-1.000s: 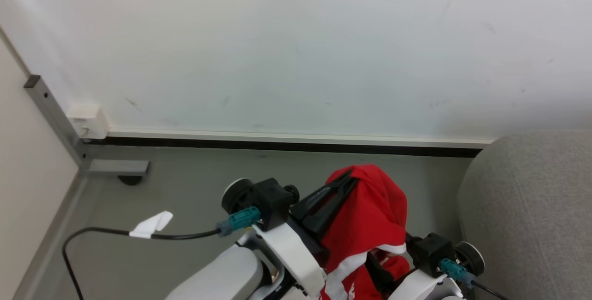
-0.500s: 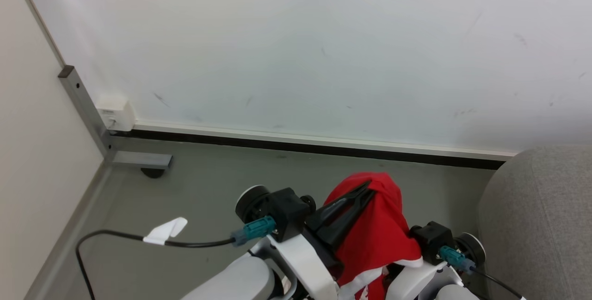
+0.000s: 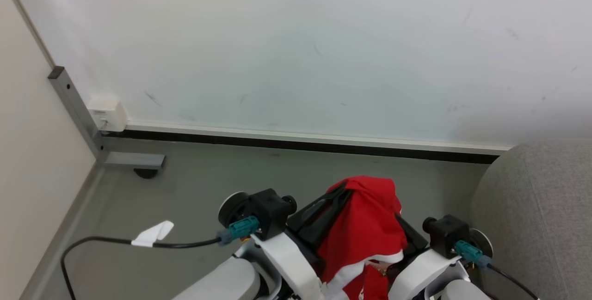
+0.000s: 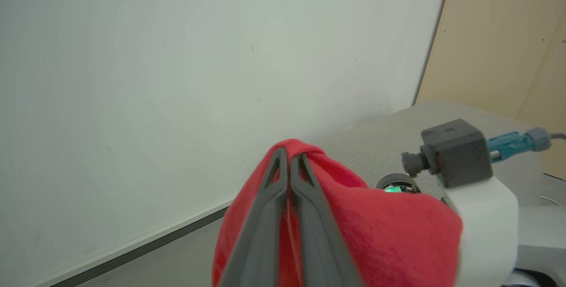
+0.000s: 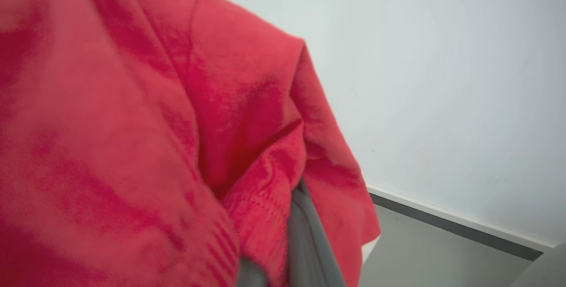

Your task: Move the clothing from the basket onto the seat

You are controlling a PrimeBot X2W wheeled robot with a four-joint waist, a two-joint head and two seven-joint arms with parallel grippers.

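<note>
The fresh change is on the right: within the last second the right gripper (image 3: 408, 236) has gone from wide open to fingers drawn together, low against the side of the red garment (image 3: 365, 219). In the right wrist view a ribbed fold of the cloth lies bunched against the grey fingers (image 5: 309, 242). It looks pinched between them, though that close, blurred view does not settle it. The left gripper (image 3: 343, 189) is unchanged, its two fingers pressed flat together on the garment's top, so the cloth drapes over them like a hood. Its white-trimmed hem (image 3: 351, 270) hangs down between the two pale forearms. The garment is thus held in the air above the grey floor (image 3: 194, 189), in front of the white wall (image 3: 296, 50). It is near the light-grey sofa (image 3: 536, 207) on the robot's right but not touching it. With a probable second hold, the cloth should sag and swing less. What remains, by my reckoning, is the carry across to the sofa and the release there.
</note>
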